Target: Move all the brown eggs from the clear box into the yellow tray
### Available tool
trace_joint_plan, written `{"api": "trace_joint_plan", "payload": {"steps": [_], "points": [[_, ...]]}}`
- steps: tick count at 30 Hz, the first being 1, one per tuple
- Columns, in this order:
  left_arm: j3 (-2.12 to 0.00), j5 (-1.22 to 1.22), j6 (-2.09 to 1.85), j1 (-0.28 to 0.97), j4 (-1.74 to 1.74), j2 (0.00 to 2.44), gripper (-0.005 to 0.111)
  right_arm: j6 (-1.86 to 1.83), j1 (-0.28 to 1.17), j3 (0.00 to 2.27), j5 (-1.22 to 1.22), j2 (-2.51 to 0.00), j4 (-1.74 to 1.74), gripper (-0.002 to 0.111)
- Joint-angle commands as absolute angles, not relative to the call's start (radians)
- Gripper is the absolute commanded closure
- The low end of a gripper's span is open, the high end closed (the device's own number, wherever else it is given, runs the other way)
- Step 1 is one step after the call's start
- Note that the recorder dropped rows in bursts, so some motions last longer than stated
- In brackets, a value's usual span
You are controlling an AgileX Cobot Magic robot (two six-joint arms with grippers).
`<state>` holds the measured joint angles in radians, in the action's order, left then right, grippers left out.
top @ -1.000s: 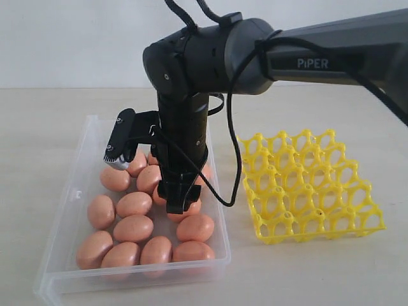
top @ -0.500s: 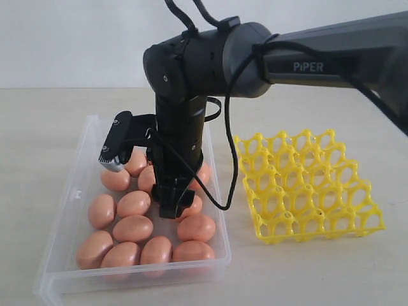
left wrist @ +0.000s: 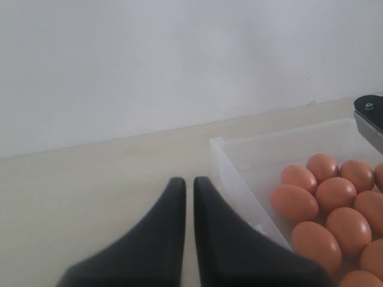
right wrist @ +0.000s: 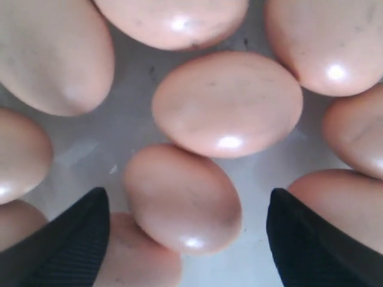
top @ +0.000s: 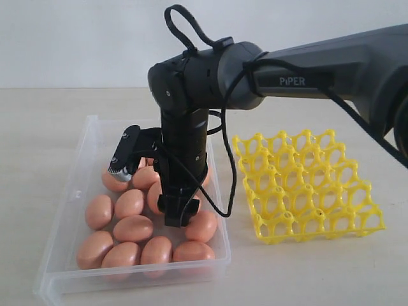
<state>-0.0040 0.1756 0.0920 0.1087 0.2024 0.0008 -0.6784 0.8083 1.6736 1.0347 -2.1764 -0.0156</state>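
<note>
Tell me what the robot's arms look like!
The right arm is dark grey and rounded, with white PiPER letters and black cables looping over it. The right gripper and left gripper have black fingers; the left ones are smooth and pointed.

The left claw, pressed together, sits beside the clear box of brown eggs.

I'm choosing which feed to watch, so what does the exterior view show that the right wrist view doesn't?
Only exterior: the empty yellow tray, the clear box's walls, the right arm. Only right wrist: the right gripper close up, jaws open on either side of one egg. Both: brown eggs lying in the box.
</note>
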Motion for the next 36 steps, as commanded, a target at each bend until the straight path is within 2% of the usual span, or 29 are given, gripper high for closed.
{"api": "trace_joint_plan", "payload": {"steps": [1, 21, 23, 26, 28, 29, 30, 31, 33, 34, 36], "points": [[0.0, 0.173, 0.097, 0.117, 0.2, 0.0, 0.103, -0.686, 0.8, 1.675, 1.068, -2.176, -0.028, 0.042], [0.0, 0.173, 0.097, 0.117, 0.2, 0.0, 0.103, -0.714, 0.8, 1.675, 1.033, -2.246, -0.039, 0.043], [0.0, 0.173, 0.097, 0.117, 0.2, 0.0, 0.103, -0.714, 0.8, 1.675, 1.019, -2.244, -0.039, 0.049], [0.0, 0.173, 0.097, 0.117, 0.2, 0.0, 0.103, -0.716, 0.8, 1.675, 0.992, -2.244, -0.039, 0.069], [0.0, 0.173, 0.097, 0.117, 0.2, 0.0, 0.103, -0.735, 0.8, 1.675, 0.992, -2.244, -0.039, 0.08], [0.0, 0.173, 0.097, 0.117, 0.2, 0.0, 0.103, -0.735, 0.8, 1.675, 0.994, -2.244, -0.039, 0.081], [0.0, 0.173, 0.097, 0.117, 0.2, 0.0, 0.103, -0.735, 0.8, 1.675, 1.002, -2.244, -0.036, 0.078], [0.0, 0.173, 0.097, 0.117, 0.2, 0.0, 0.103, -0.735, 0.8, 1.675, 1.015, -2.244, -0.023, 0.069], [0.0, 0.173, 0.097, 0.117, 0.2, 0.0, 0.103, -0.653, 0.8, 1.675, 1.028, -2.244, 0.038, 0.034], [0.0, 0.173, 0.097, 0.117, 0.2, 0.0, 0.103, -0.61, 0.8, 1.675, 1.036, -2.244, 0.086, 0.021], [0.0, 0.173, 0.097, 0.117, 0.2, 0.0, 0.103, -0.566, 0.8, 1.675, 1.069, -2.244, 0.191, 0.021]]}}
